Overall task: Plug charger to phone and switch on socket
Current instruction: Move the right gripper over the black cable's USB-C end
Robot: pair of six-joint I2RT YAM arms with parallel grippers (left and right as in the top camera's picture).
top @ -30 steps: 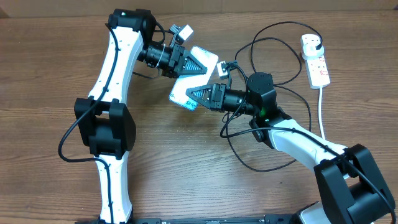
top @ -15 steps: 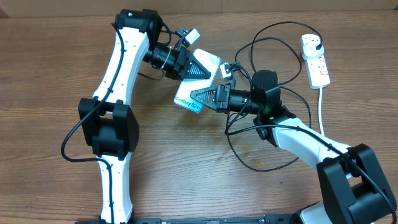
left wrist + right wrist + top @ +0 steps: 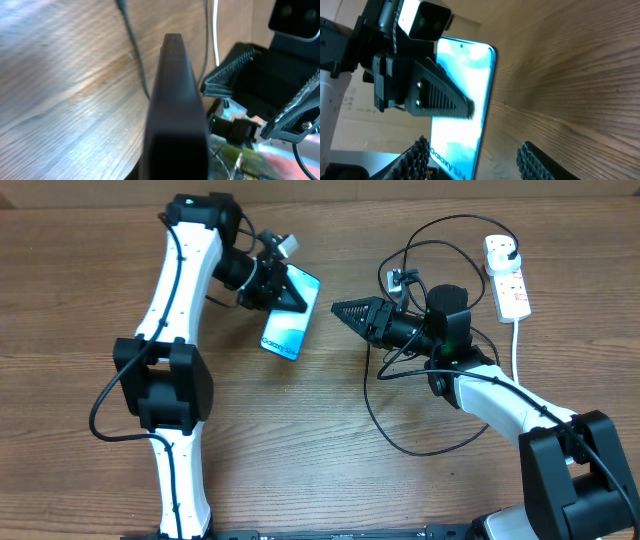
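I gripped the slim blue-screened smartphone (image 3: 283,330) in my closed left fingers (image 3: 290,298), tilted over the wooden bench (image 3: 300,440), just taken over from my half-open, empty right fingers (image 3: 338,308), the thin black charger cable (image 3: 400,448) lying loose nearby.

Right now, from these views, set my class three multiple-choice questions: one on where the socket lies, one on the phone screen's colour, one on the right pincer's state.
1. Where does the socket lie in the overhead view?
A. upper right
B. lower left
C. centre

2. What colour is the screen of the phone?
A. red
B. light blue
C. green

3. How is the right pincer?
A. shut on the phone
B. shut tight, empty
C. open, holding nothing

Answers:
1 A: it shows in the upper right of that view.
2 B: the screen glows pale blue.
3 C: in its wrist view the fingers stand apart, gripping nothing.
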